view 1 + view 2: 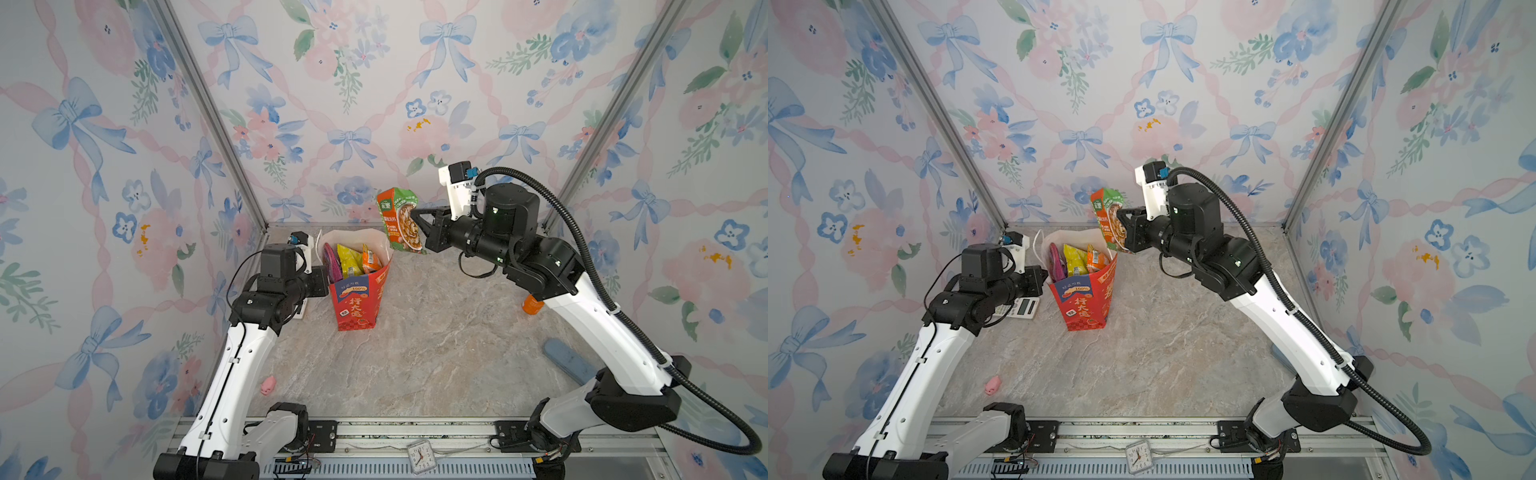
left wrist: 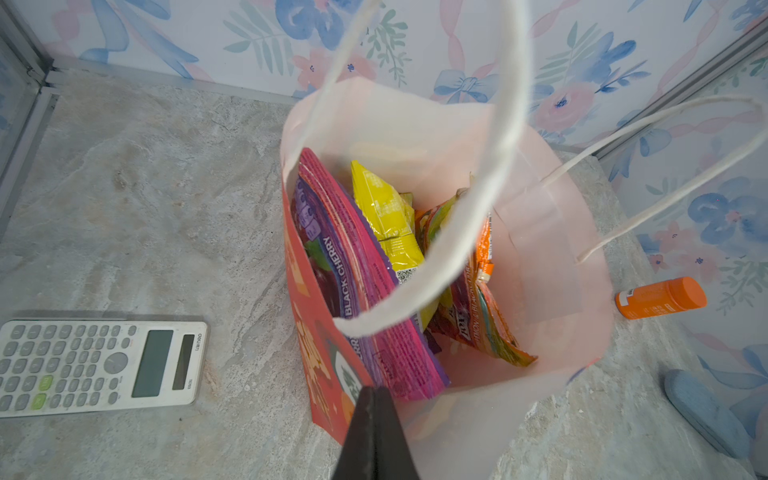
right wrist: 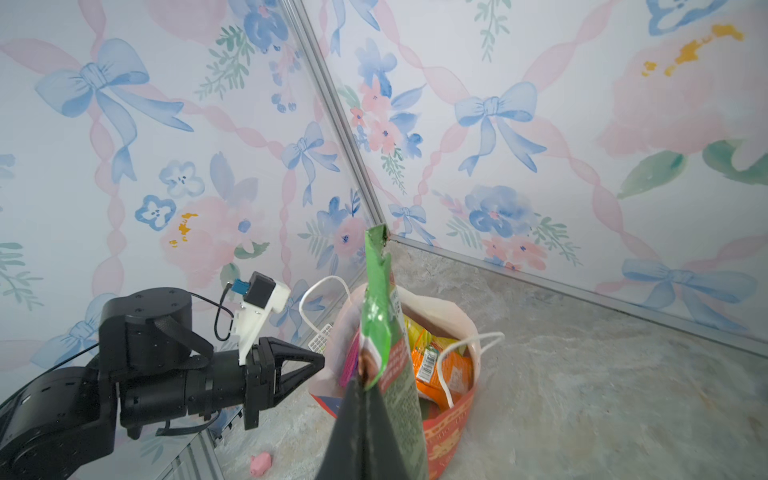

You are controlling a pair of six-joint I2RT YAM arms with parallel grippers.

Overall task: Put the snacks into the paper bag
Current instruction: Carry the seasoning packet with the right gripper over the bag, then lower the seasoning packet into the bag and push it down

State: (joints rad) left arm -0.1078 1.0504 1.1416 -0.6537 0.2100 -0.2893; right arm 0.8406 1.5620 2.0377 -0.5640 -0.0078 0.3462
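Green snack partly behind right hand

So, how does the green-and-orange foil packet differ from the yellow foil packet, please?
The green-and-orange foil packet hangs in air, shut in the right pincer; the yellow foil packet stands inside the red paper bag. The held packet looks larger than the yellow one. Both are roughly upright.

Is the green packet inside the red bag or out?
Out. The right gripper holds the green packet in the air, near the paper bag's open top.
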